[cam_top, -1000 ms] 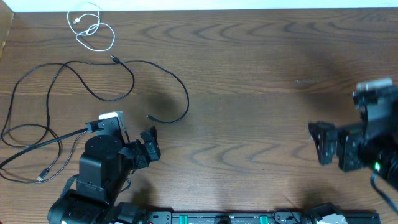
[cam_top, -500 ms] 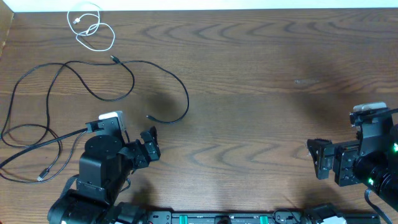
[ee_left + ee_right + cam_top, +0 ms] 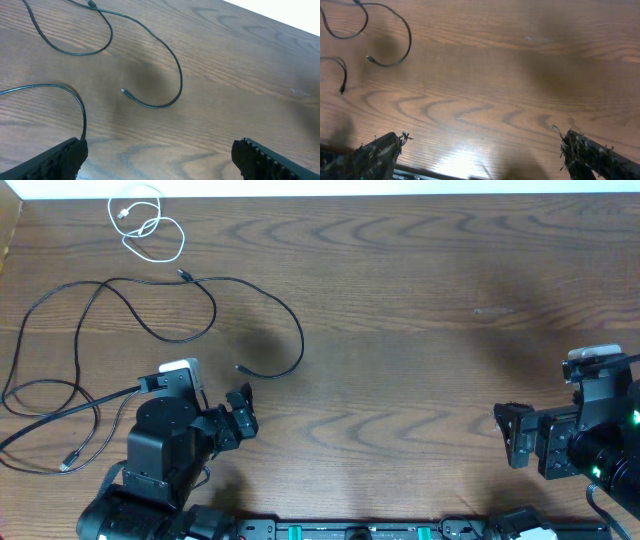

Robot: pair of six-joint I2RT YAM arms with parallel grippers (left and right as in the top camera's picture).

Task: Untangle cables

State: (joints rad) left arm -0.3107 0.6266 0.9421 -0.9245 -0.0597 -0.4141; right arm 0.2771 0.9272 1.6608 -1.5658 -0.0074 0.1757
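Currently nothing is held. The left tool (image 3: 240,415) is spread wide, with only bare worktop (image 3: 420,330) seen between its fingers. The right tool (image 3: 513,435) is likewise fully parted and empty, and is placed at the far right, well apart from every cable.

The black cables (image 3: 180,80) are laid out on the left half of the worktop in broad loops that cross one another towards the left edge. One free plug end (image 3: 123,91) lies just ahead of the left tool. The white cable (image 3: 124,215) is coiled on its own at the far left corner, apart from the black ones.

Several faults can be foreseen:

- If the plug end is seized and drawn away quickly, the loops behind it may be pulled tight around each other, and a loose crossing is then turned into a knot.
- If a grasp is made where strands overlap, two may be pinched together and dragged as one.
- Because the strands are thin and lie flat, they may be missed or squeezed out sideways, or the worktop may be scraped by the fingertips.
- A careless sweep could carry black strands onto the white coil, so that a fresh tangle is made.
- Should the right tool be brought across to help, the two arms may be crowded over the same loops.
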